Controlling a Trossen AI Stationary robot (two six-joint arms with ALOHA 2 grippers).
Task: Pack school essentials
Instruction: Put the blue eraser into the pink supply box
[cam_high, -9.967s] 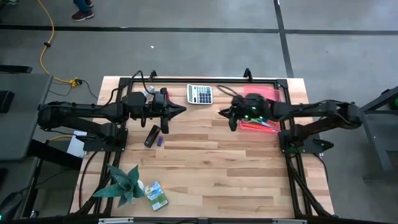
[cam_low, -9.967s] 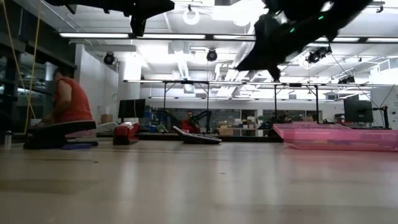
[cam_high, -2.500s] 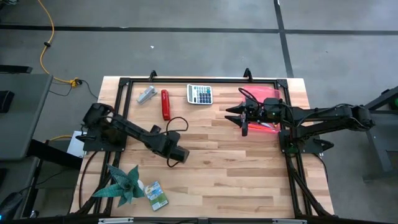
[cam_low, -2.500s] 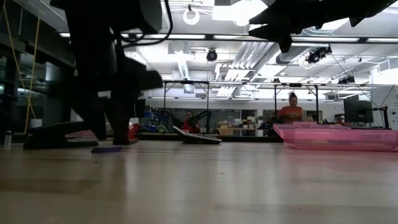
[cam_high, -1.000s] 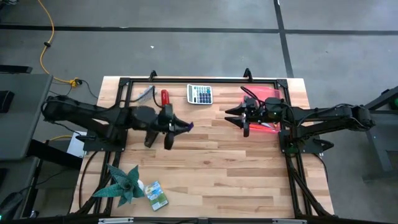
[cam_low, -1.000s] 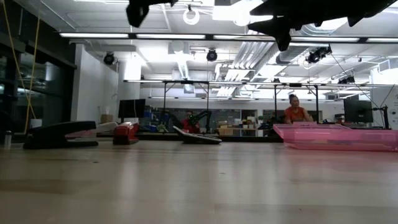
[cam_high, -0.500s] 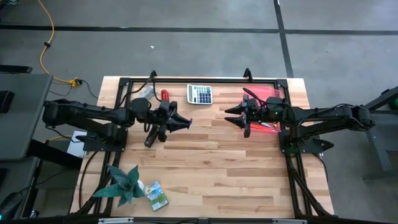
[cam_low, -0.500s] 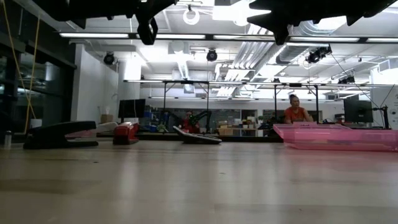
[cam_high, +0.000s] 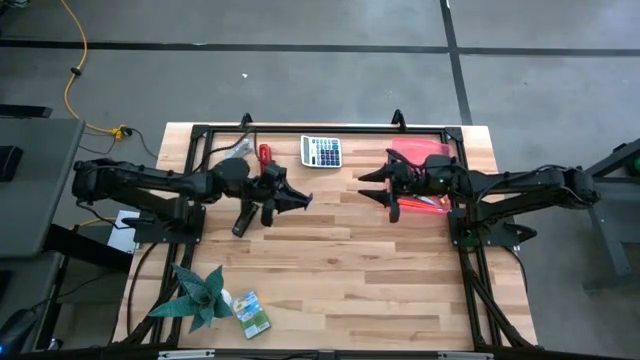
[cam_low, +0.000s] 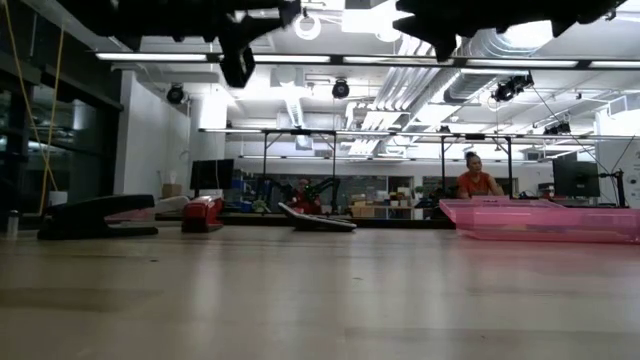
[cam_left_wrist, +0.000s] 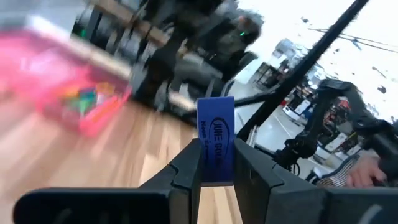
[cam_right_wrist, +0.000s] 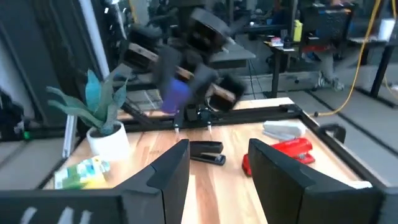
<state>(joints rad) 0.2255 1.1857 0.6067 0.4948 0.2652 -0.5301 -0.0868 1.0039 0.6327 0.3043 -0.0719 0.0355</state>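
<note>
My left gripper (cam_high: 300, 198) hovers above the table's middle left, shut on a small blue eraser (cam_left_wrist: 216, 146) with dark print; the eraser also shows as a blue speck (cam_high: 306, 196) in the high view. My right gripper (cam_high: 370, 187) hangs open and empty in the air, facing the left one, beside the pink tray (cam_high: 440, 150) at the far right. The tray (cam_left_wrist: 56, 81) holds coloured stationery pieces (cam_left_wrist: 87, 99). A green-yellow crayon box (cam_high: 250, 313) lies flat near the front left edge. My left gripper pinches the eraser's lower part (cam_left_wrist: 216, 175) between its two fingers (cam_left_wrist: 188, 169), one on each narrow side. Its upper part with the print sticks out past the fingertips. The fingers reach about level toward the table's right. The eraser is lifted clear of the table.
A black stapler (cam_high: 240, 220) lies under the left arm. A red stapler (cam_high: 265, 153), a grey piece (cam_high: 237, 147) and a calculator (cam_high: 321, 151) lie along the far edge. A potted plant (cam_high: 198, 295) stands front left. Bare wood (cam_high: 380, 280) fills the middle and front.
My left gripper, still shut on the eraser, has carried it a little toward the table's far edge and right, nearer the right gripper.
</note>
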